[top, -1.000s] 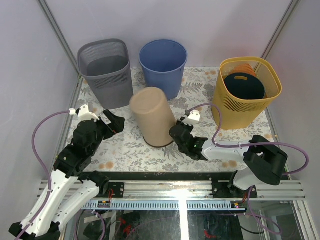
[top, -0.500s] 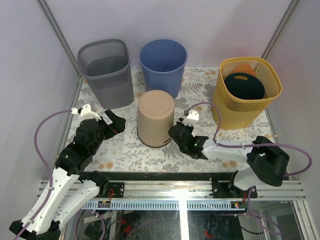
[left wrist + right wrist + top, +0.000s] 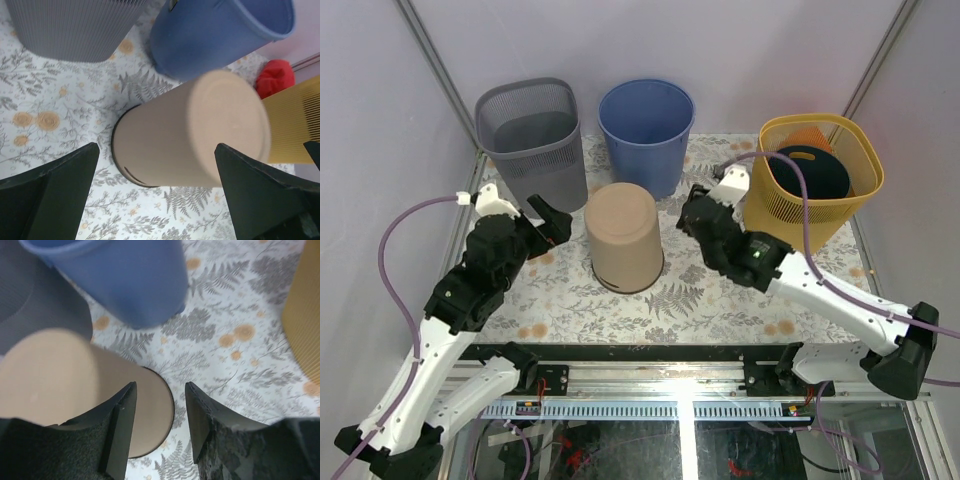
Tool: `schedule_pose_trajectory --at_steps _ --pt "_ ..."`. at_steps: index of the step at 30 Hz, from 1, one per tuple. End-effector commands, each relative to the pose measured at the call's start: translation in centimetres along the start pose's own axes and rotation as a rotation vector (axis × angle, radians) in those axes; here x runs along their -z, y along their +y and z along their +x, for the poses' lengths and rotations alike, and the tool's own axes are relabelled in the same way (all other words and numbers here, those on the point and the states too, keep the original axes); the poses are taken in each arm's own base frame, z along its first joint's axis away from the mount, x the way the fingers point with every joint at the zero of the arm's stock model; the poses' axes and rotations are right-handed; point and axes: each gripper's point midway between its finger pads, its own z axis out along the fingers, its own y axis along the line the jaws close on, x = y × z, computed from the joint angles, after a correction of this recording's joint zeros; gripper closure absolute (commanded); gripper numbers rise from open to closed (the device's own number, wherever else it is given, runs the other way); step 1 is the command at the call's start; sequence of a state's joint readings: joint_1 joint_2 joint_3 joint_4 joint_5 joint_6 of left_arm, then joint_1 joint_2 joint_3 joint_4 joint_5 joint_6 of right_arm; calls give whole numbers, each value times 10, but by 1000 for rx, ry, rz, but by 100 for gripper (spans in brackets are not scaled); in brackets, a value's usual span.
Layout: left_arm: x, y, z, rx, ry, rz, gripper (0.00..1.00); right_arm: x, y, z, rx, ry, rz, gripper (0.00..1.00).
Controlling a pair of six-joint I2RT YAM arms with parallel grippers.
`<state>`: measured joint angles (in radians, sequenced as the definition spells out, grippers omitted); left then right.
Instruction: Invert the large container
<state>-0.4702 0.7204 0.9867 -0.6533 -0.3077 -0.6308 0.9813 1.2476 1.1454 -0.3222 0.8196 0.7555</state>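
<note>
The large container (image 3: 623, 240) is a tan cylinder standing upside down on the floral table, closed base up and dark rim on the cloth. The left wrist view shows the container (image 3: 190, 130) between and beyond the wide-spread fingers. My left gripper (image 3: 552, 228) (image 3: 156, 147) hangs open just left of it, not touching. My right gripper (image 3: 692, 213) (image 3: 160, 387) is raised to the container's right with its jaws partly apart and nothing between them. From the right wrist, the container (image 3: 65, 370) lies below and to the left.
A grey mesh bin (image 3: 532, 140) and a blue bin (image 3: 646, 125) stand right behind the container. A yellow slatted bin (image 3: 815, 185) holding dark and orange items stands at the right, close behind my right gripper. A red object (image 3: 274, 77) shows between the blue and yellow bins in the left wrist view.
The container went from tilted to standing flat on its rim. My right gripper opened, let go of it and rose back toward the yellow bin. The left gripper barely moved.
</note>
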Motion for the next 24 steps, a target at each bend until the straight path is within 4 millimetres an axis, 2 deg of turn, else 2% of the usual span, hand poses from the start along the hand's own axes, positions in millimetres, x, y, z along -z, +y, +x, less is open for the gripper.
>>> schedule_pose_trajectory --at_steps 1,4,8,14,20,24 --pt "8 -17 -34 4 -66 19 0 -8 -21 -33 72 18 51 50" --pt "8 -25 -42 12 -69 25 0 -26 -21 -36 75 29 50 50" --pt "8 -36 -56 23 -85 41 0 -52 -18 -13 97 86 56 50" --pt "5 -48 -70 -5 -89 46 0 -79 -1 20 70 155 -2 50" --pt "11 -49 -87 -12 -115 11 0 -92 27 55 2 258 -105 53" --pt "16 -53 -98 -5 -123 -5 0 -88 47 75 -51 304 -170 53"
